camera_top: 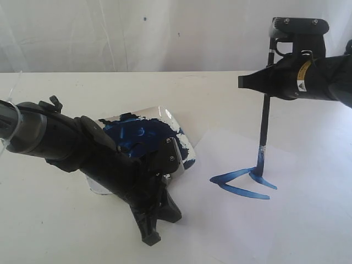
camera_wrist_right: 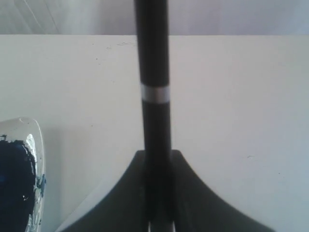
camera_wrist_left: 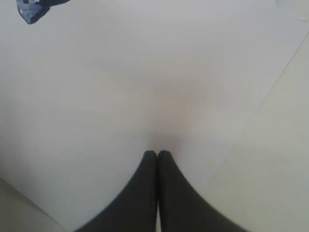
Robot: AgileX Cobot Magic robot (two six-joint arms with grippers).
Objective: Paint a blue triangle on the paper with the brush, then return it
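- Brush stands nearly upright; blue tip down on paper, at approx. 1 o'clock corner of blue triangle.
- Triangle: three uneven strokes, on the paper's middle-to-far part.
- R gripper pinches the handle high up; wrist view shows fingers either side of the shaft, white band beyond them.
- Dish w/ dark navy paint at approx. 10 o'clock of triangle, apart from it.
- L gripper at 8 o'clock of triangle, in front of dish; fingertips pressed together, nothing between, low over paper.
- All on off-white table.
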